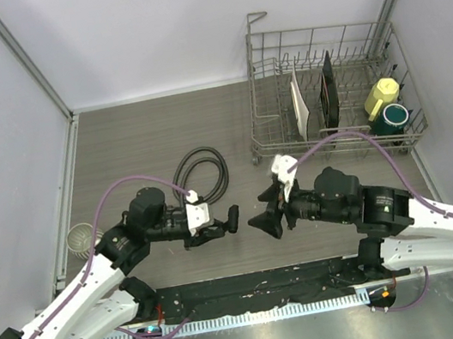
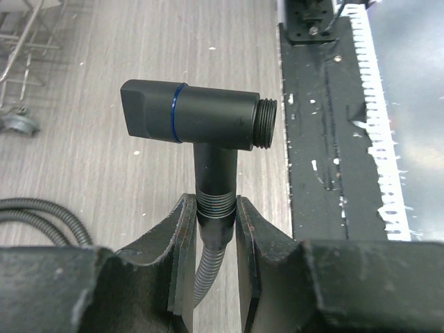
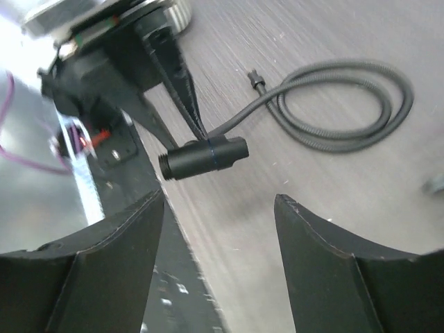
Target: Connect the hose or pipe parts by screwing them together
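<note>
Grey wire rack (image 1: 308,30) holds one white plate (image 1: 300,107), one black plate (image 1: 328,91), one yellow mug (image 1: 381,95), one teal mug (image 1: 393,116); left hand (image 2: 212,211) clamps black T-shaped fitting (image 2: 208,114); right hand (image 3: 218,201) wide.

A short gap of bare grey wood-grain table (image 1: 118,144) separates the small black T-shaped nozzle fitting (image 1: 233,218), clamped in the left gripper (image 1: 219,228), from the right gripper (image 1: 267,211), whose jaws stand spread. The long thin black flexible hose (image 1: 203,173) coils just behind the gap. A wire dish rack (image 1: 279,117) fills the far right corner.
</note>
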Robot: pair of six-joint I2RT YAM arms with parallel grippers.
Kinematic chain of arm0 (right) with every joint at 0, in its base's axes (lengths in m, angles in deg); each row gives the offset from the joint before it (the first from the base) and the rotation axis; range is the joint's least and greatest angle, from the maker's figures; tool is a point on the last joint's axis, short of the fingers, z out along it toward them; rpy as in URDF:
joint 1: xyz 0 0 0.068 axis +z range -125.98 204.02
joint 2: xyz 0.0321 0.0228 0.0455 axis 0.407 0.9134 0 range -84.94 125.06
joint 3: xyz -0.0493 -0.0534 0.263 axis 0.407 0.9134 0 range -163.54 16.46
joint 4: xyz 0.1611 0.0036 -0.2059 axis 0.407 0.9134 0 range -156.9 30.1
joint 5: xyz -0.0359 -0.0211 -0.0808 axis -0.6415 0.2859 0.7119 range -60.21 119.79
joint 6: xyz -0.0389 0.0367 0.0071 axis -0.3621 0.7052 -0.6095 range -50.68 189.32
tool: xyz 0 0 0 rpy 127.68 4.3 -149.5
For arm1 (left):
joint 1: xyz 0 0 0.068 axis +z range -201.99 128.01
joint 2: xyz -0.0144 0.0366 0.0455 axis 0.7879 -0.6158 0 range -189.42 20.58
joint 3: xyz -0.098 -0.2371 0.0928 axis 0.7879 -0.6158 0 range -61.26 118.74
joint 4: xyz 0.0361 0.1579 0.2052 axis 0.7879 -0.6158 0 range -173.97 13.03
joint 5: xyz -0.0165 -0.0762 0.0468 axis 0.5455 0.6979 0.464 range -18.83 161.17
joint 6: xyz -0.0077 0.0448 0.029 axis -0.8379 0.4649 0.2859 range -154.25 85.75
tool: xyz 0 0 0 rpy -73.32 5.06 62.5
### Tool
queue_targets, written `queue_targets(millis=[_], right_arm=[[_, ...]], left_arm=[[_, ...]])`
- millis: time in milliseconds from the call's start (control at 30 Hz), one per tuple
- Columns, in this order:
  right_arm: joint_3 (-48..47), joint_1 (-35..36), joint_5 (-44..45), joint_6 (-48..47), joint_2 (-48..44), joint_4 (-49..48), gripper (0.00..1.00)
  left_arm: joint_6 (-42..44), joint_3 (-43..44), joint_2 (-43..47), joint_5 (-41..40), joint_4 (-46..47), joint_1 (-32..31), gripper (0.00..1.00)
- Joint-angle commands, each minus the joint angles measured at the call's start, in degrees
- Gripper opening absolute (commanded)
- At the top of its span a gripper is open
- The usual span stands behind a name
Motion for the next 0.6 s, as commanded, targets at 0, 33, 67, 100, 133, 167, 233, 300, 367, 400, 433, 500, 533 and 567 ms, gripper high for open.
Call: queue_targets(millis=[0, 33, 67, 100, 133, 167, 233, 300, 367, 400, 433, 500, 533, 567], right_arm=[[-3.5, 0.1, -11.2, -44.9, -1.5, 0.6, 0.71], [-3.9, 0.1, -12.0, -49.4, -1.1, 0.6, 0.72], [-4.0, 0.1, -13.4, -54.3, -0.7, 0.6, 0.72], [-3.7, 0.1, -13.3, -60.1, 0.8, -0.3, 0.72], [-4.1, 0.1, -13.3, -61.9, 1.8, -1.2, 0.73], [-4.9, 0.1, -14.7, -63.6, 3.2, -0.2, 0.73], [-10.0, 0.1, -17.2, -68.2, 8.1, 3.9, 0.71], [-12.1, 0.5, -18.6, -70.4, 9.4, 5.2, 0.71], [-13.0, 0.5, -18.8, -73.7, 10.4, 6.7, 0.71], [-14.9, 0.5, -18.8, -74.8, 10.9, 8.4, 0.71], [-16.2, 0.5, -19.2, -75.5, 12.6, 10.4, 0.71], [-19.3, 0.5, -21.4, -77.4, 14.0, 16.6, 0.71], [-20.0, 0.5, -22.3, -77.4, 14.8, 19.2, 0.71], [-20.5, 0.6, -22.8, -78.2, 15.1, 20.2, 0.72]], left_arm=[[0.8, 3.1, 0.6, 10.4, 0.3, 0.7, 0.0], [0.7, 3.0, 0.4, 11.3, 0.1, 0.9, 0.0], [0.6, 3.0, 0.3, 12.9, 0.0, 0.9, 0.0], [0.7, 2.9, -0.1, 13.5, 0.0, 1.0, 0.0], [0.8, 2.9, -0.2, 13.9, 0.0, 1.0, 0.0], [1.0, 2.9, -0.2, 14.2, 0.0, 1.0, 0.0], [1.6, 3.0, -0.4, 15.0, -0.4, 1.0, 0.0], [2.1, 3.4, -0.6, 15.6, -1.2, 1.1, 0.0], [2.6, 3.5, -0.7, 15.9, -1.6, 1.0, 0.0], [2.6, 3.4, -0.7, 15.9, -1.6, 1.0, 0.0], [2.7, 3.4, -0.9, 16.0, -1.5, 1.1, 0.0], [2.8, 3.2, -0.7, 16.1, -1.5, 1.2, 0.0], [2.8, 3.1, -0.7, 16.3, -1.6, 1.3, 0.0], [2.8, 3.1, -0.5, 16.4, -1.7, 1.4, 0.0]])
